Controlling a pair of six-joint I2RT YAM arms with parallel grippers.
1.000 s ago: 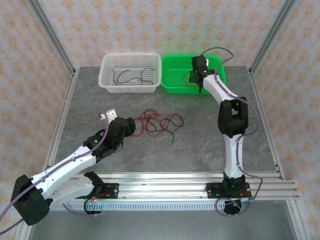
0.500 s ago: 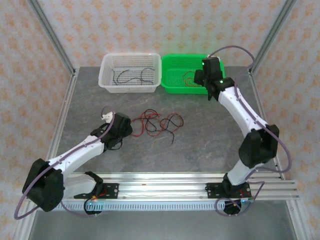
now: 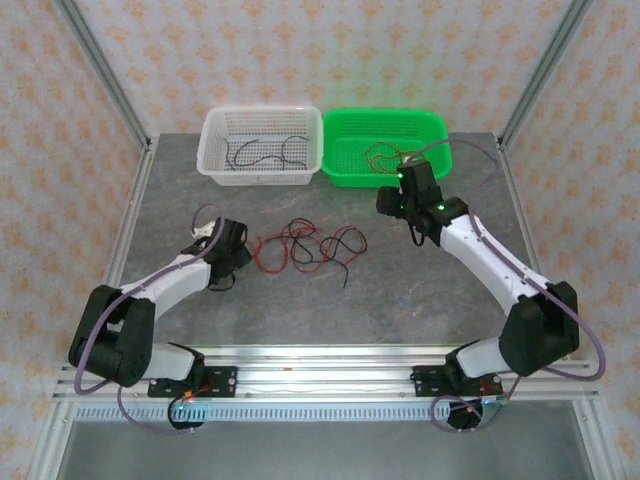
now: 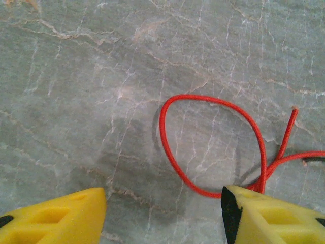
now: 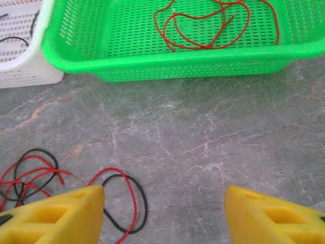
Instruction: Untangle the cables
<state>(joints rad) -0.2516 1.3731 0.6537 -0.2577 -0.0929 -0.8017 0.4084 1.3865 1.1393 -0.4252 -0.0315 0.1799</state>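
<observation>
A tangle of thin red and black cables (image 3: 305, 247) lies on the grey table, mid-left. My left gripper (image 3: 238, 260) sits low at the tangle's left end and is open; in the left wrist view a red loop (image 4: 213, 145) lies just ahead of the gripper (image 4: 162, 218), running up against the right finger (image 4: 274, 218). My right gripper (image 3: 390, 203) hovers open to the right of the tangle, in front of the green basket. The right wrist view has a red and black loop (image 5: 129, 203) beside the left finger (image 5: 56, 216), with bare table between the fingertips.
A green basket (image 3: 385, 112) at the back holds loose red cables (image 5: 203, 25). To its left a white basket (image 3: 262, 112) holds black cables (image 3: 262, 152). Metal frame posts stand at the table's back corners, and a rail runs along its near edge.
My right gripper has come away from above the green basket, up and forward toward the tangle. My left gripper has shifted left and back, and a red strand now reaches further left.
</observation>
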